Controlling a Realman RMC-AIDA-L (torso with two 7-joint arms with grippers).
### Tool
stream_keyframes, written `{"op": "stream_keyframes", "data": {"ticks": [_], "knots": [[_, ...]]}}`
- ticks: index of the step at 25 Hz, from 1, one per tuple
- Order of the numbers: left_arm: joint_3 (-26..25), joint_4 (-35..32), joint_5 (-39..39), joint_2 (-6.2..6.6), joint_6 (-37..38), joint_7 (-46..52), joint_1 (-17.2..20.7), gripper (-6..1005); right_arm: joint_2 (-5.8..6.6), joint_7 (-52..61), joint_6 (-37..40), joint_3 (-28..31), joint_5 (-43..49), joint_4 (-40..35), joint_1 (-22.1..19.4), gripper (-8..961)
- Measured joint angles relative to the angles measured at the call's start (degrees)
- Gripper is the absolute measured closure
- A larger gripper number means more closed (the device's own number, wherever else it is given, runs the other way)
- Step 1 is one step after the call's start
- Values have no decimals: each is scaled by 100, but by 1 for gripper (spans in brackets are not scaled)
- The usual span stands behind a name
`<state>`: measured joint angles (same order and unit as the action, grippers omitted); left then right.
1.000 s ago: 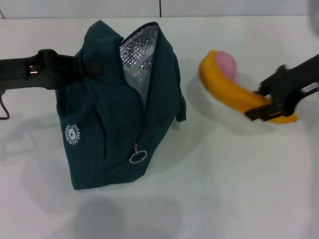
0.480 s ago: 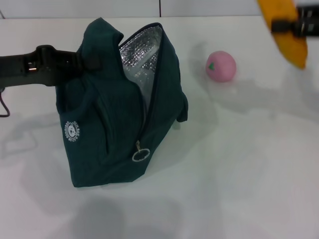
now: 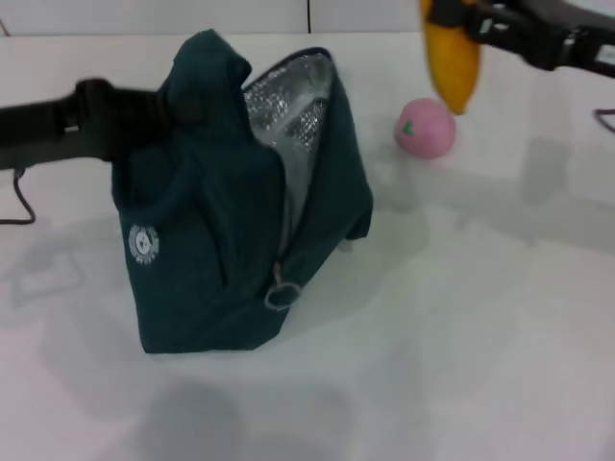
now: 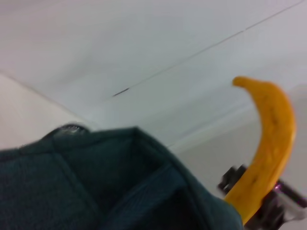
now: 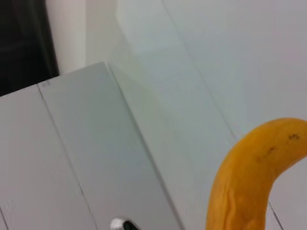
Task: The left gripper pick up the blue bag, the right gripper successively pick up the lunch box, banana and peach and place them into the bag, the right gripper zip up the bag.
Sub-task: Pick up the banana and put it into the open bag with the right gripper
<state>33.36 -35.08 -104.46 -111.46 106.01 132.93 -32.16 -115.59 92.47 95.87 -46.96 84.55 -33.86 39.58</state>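
The blue bag [image 3: 211,240] stands left of centre on the white table, its zipper open and the silver lining [image 3: 288,106] showing. From the left, my left gripper [image 3: 165,106] is shut on the bag's upper edge and holds it up. High at the back right, my right gripper [image 3: 459,21] is shut on the banana [image 3: 452,60], which hangs down in the air to the right of the bag's opening. The banana also shows in the left wrist view [image 4: 268,143] beyond the bag fabric [image 4: 110,191]. The peach [image 3: 426,128] lies on the table below the banana. The lunch box is out of view.
The white table [image 3: 461,317] stretches to the right and front of the bag. The zipper's ring pull [image 3: 279,296] hangs low on the bag's front. A dark cable [image 3: 17,206] loops at the left edge. A wall seam runs behind the table.
My right gripper lifted the banana off the table at the right and carried it up and left, above the peach. The bag's top shifted slightly right and its opening widened.
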Motion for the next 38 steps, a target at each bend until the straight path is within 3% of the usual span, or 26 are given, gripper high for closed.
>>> {"op": "stream_keyframes", "data": {"ticks": [7,13,20,30,34,38], "knots": [[-5,392,746,-122,-21,-45,68,957,-37,-338,-163,-298,-220,171,70,523],[-5,671,845,-345,-74,-166,128,957,-59,-716,-195,-793,-757,472,112,523],[-1,883,955,-443,-79,-309,171,957,-60,-858,-304,-938,-885,497,93,523],[-2,1200,923,-460,-437,-726,473,957,-60,-1117,-356,-1057,-1081,790,143,524],[-2,1186,947,-438,-492,-774,625,958,-59,-1337,-503,-1625,-1614,993,150,524],[-1,1180,958,-397,-483,-783,730,958,-60,-1552,-875,-2637,-2453,1009,156,523]]}}
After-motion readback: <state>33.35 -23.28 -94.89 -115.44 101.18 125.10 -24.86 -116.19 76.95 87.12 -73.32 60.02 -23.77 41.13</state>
